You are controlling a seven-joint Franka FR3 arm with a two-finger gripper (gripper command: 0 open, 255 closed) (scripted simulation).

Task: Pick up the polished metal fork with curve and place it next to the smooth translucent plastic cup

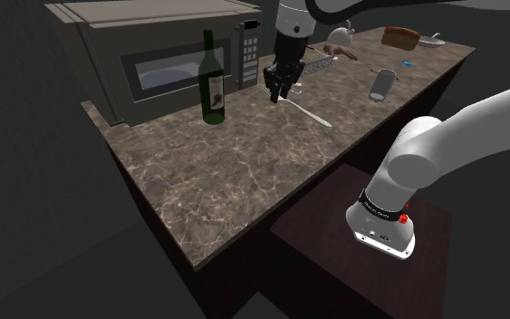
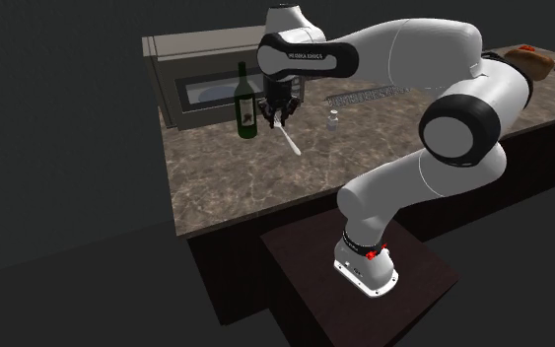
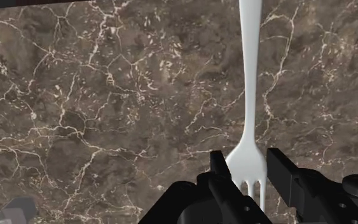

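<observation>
So, the fork [image 3: 250, 95] is a pale whitish thing on the brown marble counter [image 1: 244, 172], just in front of the wine bottle [image 1: 212, 82] and the microwave [image 1: 153, 59]. Its tines are at the gripper [image 3: 247, 168] and the handle points straight away from it. In the shoulder view the long axis runs from the gripper [image 1: 275, 95] diagonally toward the lower right, i.e. toward the counter's front edge. The second exterior view has the same slant, w/ the fork [image 2: 290, 143] poking out below the gripper [image 2: 277, 123] toward the lower right.

Claw state: the wrist view has the two black fingers [image 3: 217, 168] squeezed in close on either side of the fork's head, right against its edges afaict, so it's clamped on the fork. I can't tell if the fork is actually off the counter, since the handle tip looks v close to the marble.

View differences: the wrist cam gives you the tines and the narrow neck up close. The shoulder view gives the greyish cup [image 1: 382, 83] (looks tipped over, not 100% sure), well apart from the fork [image 1: 309, 113] toward that view's right. In the second exterior view the white arm [image 2: 433, 59] crosses over that end of the counter, and the bottle [image 2: 247, 104] stands just beside the gripper.
</observation>
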